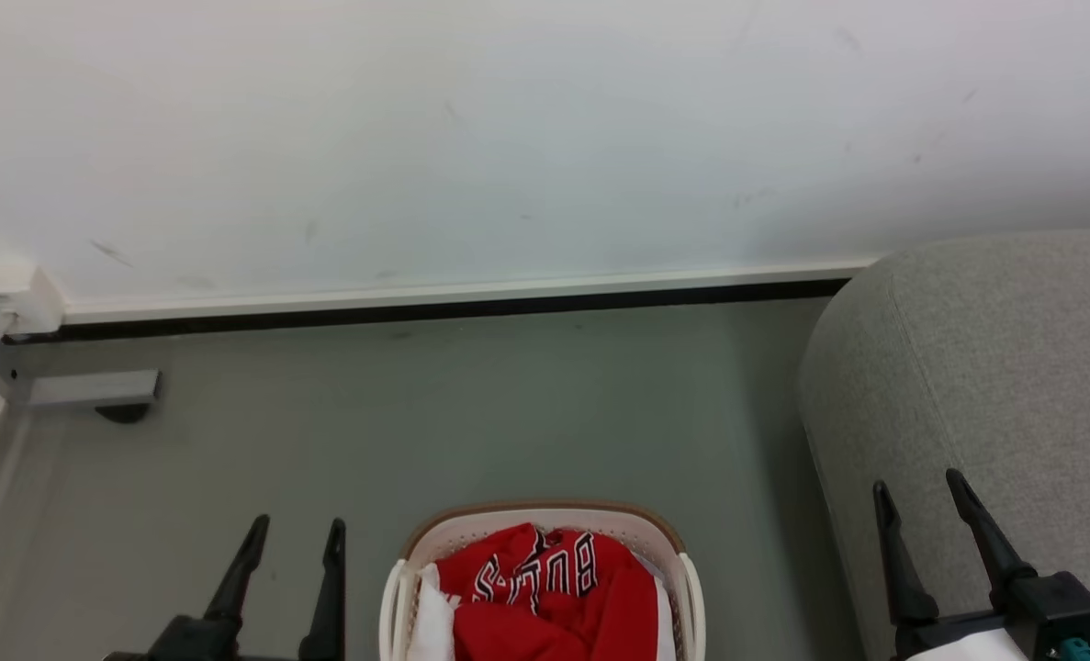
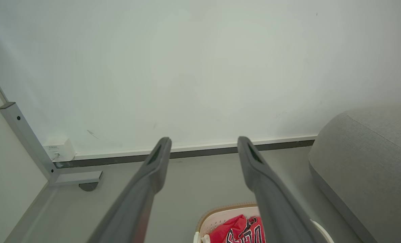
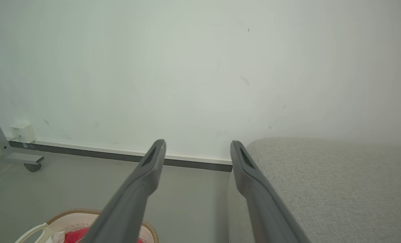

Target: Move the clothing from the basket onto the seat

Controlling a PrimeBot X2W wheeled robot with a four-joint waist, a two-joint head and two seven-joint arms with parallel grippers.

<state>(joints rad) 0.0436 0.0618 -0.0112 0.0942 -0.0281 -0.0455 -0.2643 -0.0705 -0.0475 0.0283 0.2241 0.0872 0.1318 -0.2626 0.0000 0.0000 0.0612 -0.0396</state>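
The red clothing (image 1: 545,597) with black-and-white lettering lies bunched in the cream basket (image 1: 545,516), which stands on the floor at the bottom middle of the head view. A pale white cloth (image 1: 432,624) lies beside it in the basket. The grey seat (image 1: 994,367) rises on the right. My left gripper (image 1: 296,530) is open, left of the basket and apart from it. My right gripper (image 1: 918,485) is open over the seat's edge. The left wrist view shows the basket (image 2: 220,216) and clothing (image 2: 237,231) low down, the right wrist view the basket (image 3: 68,221) and seat (image 3: 339,182).
A white wall with a dark skirting strip (image 1: 434,308) runs behind the grey floor (image 1: 471,404). A metal frame foot with a castor (image 1: 104,393) and a small white box (image 1: 12,298) sit at the far left.
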